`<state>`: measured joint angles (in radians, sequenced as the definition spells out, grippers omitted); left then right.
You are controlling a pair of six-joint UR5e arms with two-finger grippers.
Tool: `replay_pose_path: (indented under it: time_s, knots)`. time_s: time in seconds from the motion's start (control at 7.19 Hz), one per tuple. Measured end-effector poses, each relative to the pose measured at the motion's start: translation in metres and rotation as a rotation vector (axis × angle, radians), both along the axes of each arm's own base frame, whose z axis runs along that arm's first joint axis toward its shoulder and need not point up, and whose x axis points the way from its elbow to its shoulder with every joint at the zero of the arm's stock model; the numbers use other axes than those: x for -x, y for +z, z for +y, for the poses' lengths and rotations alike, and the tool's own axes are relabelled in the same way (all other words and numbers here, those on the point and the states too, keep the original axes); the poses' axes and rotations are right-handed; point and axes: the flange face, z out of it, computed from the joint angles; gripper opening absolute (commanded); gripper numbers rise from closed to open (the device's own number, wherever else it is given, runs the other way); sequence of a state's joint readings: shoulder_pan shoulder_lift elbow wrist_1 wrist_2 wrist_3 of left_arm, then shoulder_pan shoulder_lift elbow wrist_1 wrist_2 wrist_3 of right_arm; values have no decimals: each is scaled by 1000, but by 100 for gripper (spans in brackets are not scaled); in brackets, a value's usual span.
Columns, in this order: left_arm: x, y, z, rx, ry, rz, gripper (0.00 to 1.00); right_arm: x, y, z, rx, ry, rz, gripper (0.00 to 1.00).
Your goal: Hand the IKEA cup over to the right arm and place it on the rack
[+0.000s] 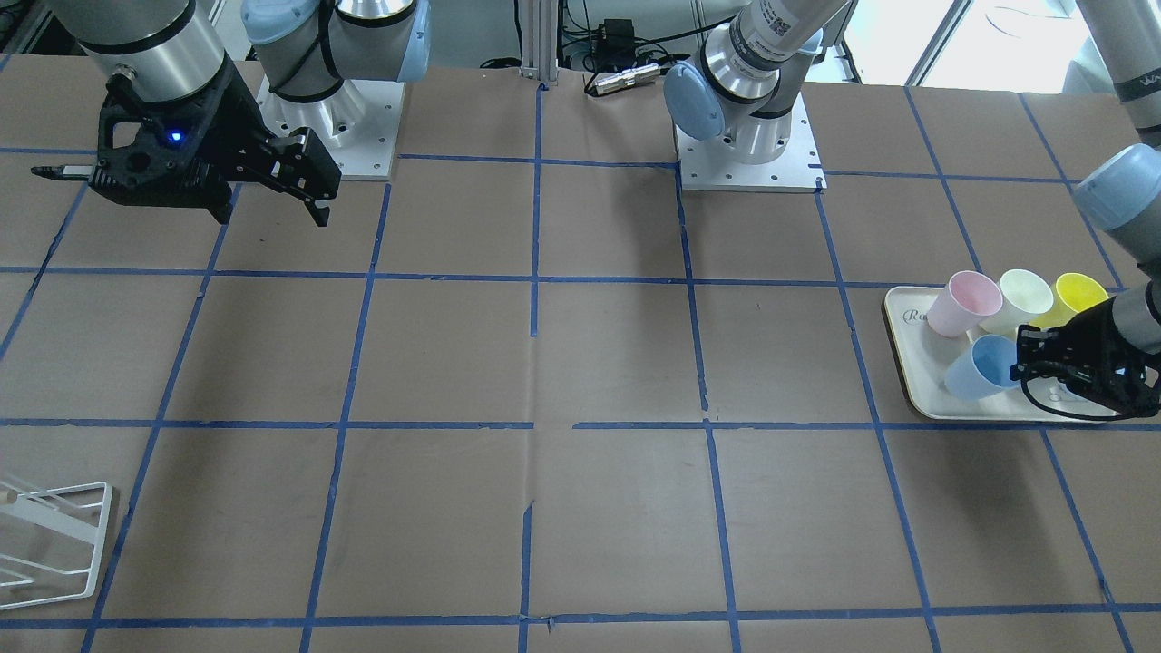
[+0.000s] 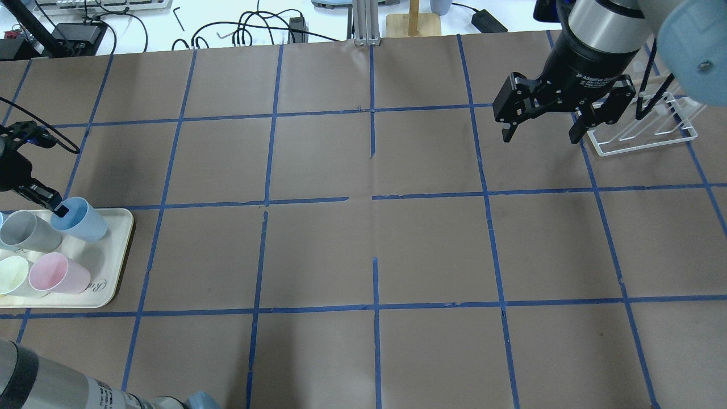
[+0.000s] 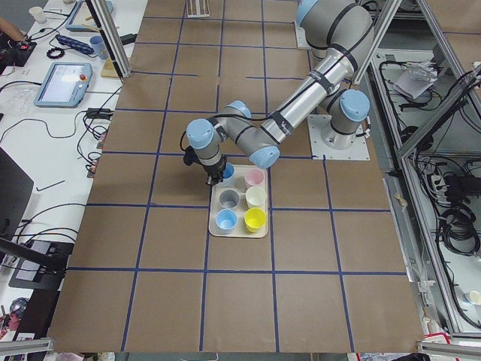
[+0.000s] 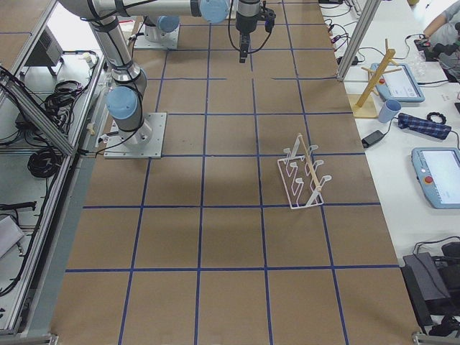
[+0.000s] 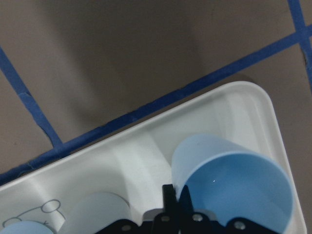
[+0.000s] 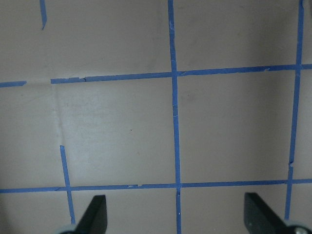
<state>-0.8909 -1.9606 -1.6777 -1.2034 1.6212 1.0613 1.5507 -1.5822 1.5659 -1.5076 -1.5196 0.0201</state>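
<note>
The pale blue IKEA cup [image 2: 79,218] stands at the far corner of the cream tray [image 2: 113,284] at the table's left end. My left gripper [image 2: 57,209] is shut on its rim, one finger inside and one outside, as the left wrist view shows on the cup [image 5: 234,180]. The front view shows the same cup [image 1: 980,367] and gripper [image 1: 1025,363]. My right gripper [image 2: 539,135] is open and empty above the table, just left of the white wire rack [image 2: 642,130]. The right wrist view shows only taped table between its fingers.
The tray also holds a grey cup [image 2: 28,230], a pink cup [image 2: 57,272], a pale cream cup [image 2: 11,272], a yellow cup [image 1: 1079,295] and a second blue cup [image 3: 226,219]. Brown paper with blue tape lines covers the table between the tray and the rack.
</note>
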Motion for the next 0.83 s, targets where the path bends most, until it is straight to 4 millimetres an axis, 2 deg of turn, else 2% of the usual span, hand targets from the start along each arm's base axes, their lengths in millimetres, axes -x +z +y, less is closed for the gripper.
replay_pose_path:
  time_s: [0.28, 0.56, 0.7, 0.83]
  knots:
    - [21, 47, -7, 52, 55, -18, 0, 3, 8, -3, 30, 84, -13, 100]
    - [54, 97, -2, 71, 176, 40, 0, 6, 15, -5, 61, 215, -29, 100]
    - [89, 122, -4, 76, 247, 65, 0, 10, 17, -7, 82, 275, -65, 100]
    - [134, 140, -8, 78, 290, 77, 0, 16, 23, -9, 117, 302, -130, 100]
